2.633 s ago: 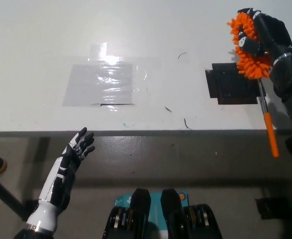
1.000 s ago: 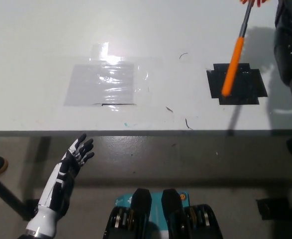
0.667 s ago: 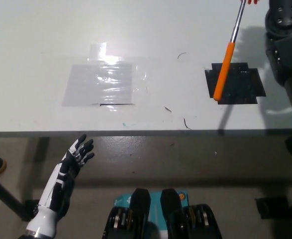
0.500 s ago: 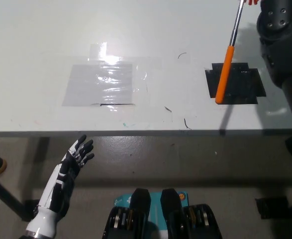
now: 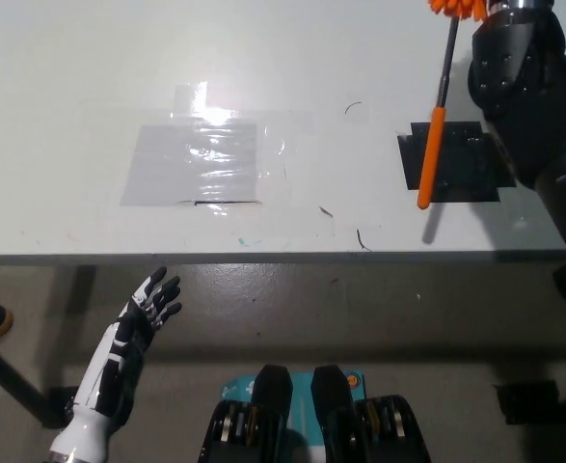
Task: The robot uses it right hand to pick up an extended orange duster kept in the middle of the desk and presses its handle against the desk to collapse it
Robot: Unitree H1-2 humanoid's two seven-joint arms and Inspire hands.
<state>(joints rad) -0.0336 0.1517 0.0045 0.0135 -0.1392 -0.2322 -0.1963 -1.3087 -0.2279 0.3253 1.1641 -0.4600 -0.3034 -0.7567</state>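
Because the orange fluffy-headed duster is held up in the air with its plastic handle tip above the bench near the black tape patch, it looks light and stiff; the black right robot hand is out of frame, probably gripping near the head. The white left robot hand rests spread below.

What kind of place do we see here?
Probably a robotics test room or lab: a plain white desk marked with black tape and clear tape, over a bare grey floor.
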